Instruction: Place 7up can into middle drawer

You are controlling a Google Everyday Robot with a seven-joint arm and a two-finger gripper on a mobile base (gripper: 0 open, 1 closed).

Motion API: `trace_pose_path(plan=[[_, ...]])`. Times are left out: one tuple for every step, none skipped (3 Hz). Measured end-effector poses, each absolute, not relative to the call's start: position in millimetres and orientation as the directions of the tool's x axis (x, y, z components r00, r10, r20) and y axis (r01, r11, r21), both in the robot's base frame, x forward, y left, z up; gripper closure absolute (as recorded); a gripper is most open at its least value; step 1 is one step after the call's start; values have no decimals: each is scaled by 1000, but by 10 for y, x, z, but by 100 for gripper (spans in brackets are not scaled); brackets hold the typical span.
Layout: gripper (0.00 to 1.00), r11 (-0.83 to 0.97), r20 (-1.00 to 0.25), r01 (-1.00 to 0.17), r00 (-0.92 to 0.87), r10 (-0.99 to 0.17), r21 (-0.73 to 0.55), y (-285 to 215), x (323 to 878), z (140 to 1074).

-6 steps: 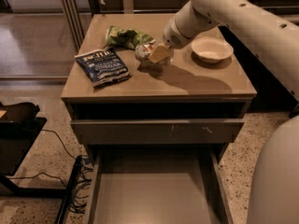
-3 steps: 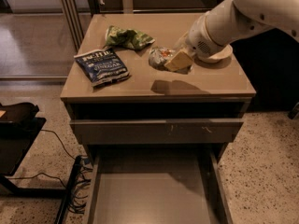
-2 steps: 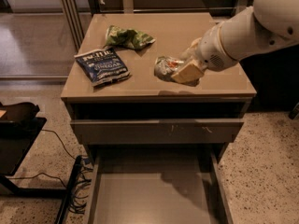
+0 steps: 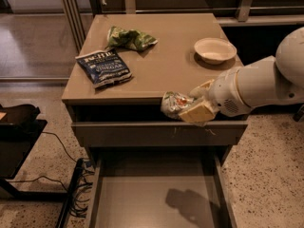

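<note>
Camera view: gripper hangs at the front edge of the surface, pale jaws clamped on the dented silvery can, above the open smooth-floored drawer.

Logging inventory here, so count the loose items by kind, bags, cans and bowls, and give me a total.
Bags: 2, the green snack bag and the dark blue chip bag.
Cans: 1, the 7up can, held in the gripper just past the cabinet top's front edge.
Bowls: 1, the bowl.
Total: 4.

7up can in gripper above open middle drawer
</note>
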State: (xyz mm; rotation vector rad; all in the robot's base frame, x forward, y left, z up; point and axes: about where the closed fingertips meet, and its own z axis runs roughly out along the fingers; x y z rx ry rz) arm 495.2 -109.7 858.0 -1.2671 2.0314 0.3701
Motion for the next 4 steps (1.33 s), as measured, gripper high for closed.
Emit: trace_pose_path(plan=[[100, 480, -692, -869, -273, -668, -120, -1097, 4952, 8579], [100, 478, -698, -877, -307, -647, -57, -974, 4983, 8164], [100, 520, -720, -854, -354, -597, -12, -1030, 4953, 7670], [100, 568, -765, -823, -379, -521, 21, -1147, 4909, 7181]])
